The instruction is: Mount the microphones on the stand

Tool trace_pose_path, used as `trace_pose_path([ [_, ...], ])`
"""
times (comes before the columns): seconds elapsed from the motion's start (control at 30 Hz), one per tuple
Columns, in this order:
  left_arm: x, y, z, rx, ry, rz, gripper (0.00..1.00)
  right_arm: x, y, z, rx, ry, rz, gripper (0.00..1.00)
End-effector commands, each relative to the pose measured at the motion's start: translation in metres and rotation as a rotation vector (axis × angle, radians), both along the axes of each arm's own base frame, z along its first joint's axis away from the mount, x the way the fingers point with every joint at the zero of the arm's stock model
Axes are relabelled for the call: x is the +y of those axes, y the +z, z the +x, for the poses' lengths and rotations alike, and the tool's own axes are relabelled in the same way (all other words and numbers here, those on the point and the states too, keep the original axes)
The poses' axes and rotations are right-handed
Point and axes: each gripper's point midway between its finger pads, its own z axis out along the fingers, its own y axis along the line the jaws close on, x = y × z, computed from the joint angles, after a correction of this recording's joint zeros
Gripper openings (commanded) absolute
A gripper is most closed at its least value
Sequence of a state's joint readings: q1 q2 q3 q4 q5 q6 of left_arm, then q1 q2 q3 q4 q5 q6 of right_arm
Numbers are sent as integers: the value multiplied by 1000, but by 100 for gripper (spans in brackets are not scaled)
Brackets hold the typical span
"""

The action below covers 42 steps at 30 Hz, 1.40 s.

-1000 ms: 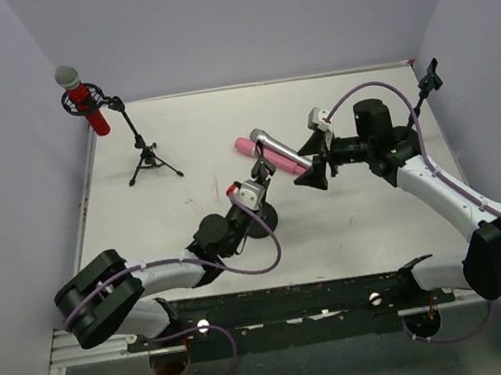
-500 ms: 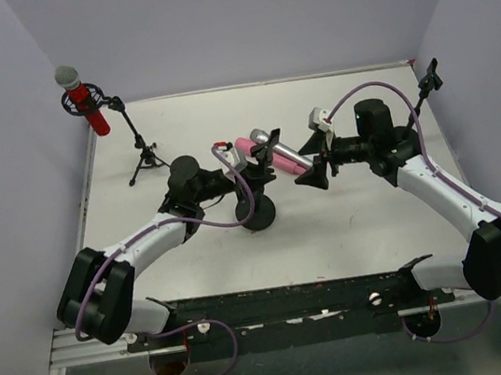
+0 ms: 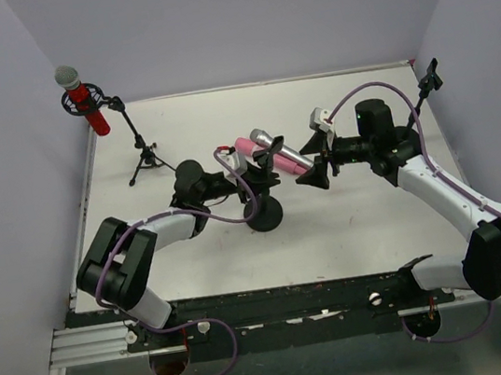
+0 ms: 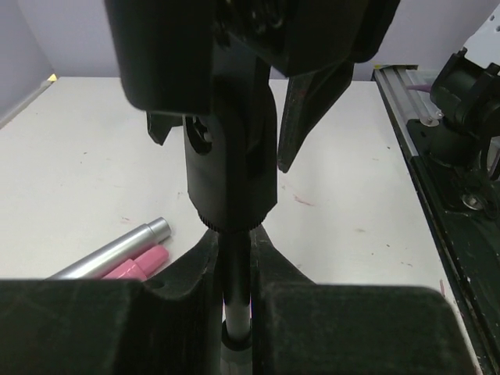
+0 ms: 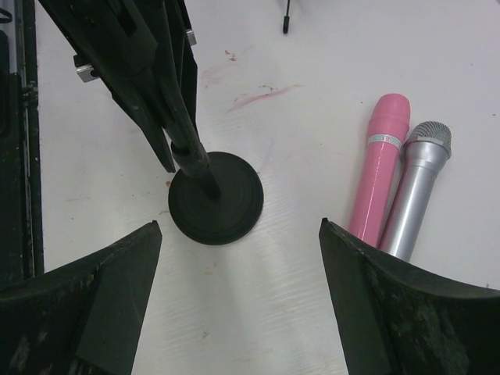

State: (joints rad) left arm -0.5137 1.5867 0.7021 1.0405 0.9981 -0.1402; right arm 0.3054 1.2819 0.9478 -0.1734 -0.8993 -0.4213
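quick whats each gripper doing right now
Left gripper: shut on the pole of the round-base stand.
Right gripper: open, holding nothing.

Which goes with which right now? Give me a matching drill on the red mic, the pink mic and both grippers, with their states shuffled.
Things:
1. red mic
2. pink mic
3. left gripper
4. right gripper

States:
A. open, above the table
B. held in the tripod stand
C. shut on the pole of the round-base stand
D. lying on the table beside the silver mic

Pairs: 1-B, 2-D, 3-C, 4-A.
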Motion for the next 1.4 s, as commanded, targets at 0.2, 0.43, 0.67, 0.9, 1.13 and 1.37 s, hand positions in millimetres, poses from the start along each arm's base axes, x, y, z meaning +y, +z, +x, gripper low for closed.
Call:
trace_pose_path([
  [0.2,25,12,6,-99,157,-80,66,-3,-10,-2,14,11,-16,90],
  [0.43,49,17,11,-84,341,-72,94,-3,-10,-3,11,18,-19,90],
  [0.67,76,2,3,-29,587,-61,99,-3,-12,-4,22,27,-20,90],
  [0.9,87,0,-3,-19,840,-112,99,-2,-12,-4,22,30,-21,90],
  [1.13,71,5,12,-55,931,-190,82,-3,-12,-4,22,26,-23,90],
  [1.37,53,12,21,-124,948,-248,65,-3,-15,-4,30,30,-22,90],
])
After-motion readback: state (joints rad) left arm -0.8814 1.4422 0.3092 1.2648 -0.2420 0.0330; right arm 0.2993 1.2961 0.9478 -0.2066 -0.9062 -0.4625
